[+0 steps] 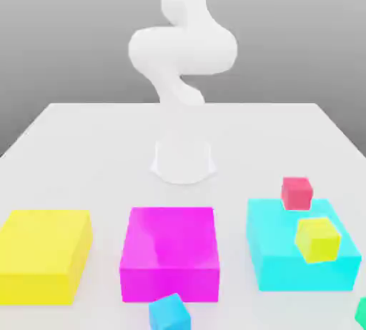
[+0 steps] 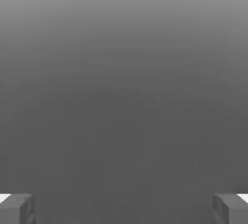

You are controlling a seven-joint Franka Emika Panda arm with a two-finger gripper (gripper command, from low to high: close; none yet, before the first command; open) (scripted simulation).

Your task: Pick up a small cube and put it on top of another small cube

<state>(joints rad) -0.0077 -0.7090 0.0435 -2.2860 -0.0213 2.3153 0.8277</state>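
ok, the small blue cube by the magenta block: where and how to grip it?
Probably from above, claw turned to match, pinching two opposite upright sides: the blue cube sits rotated against the magenta block, its top uncovered.

This was a simulated robotics test scene, a bare stand-in for a lab. A smooth white robot arm rose from a round base on a plain pale tabletop. Flat-coloured blocks and small cubes lay on and around it in bright, untextured shades, and the backdrop was a simple grey gradient.
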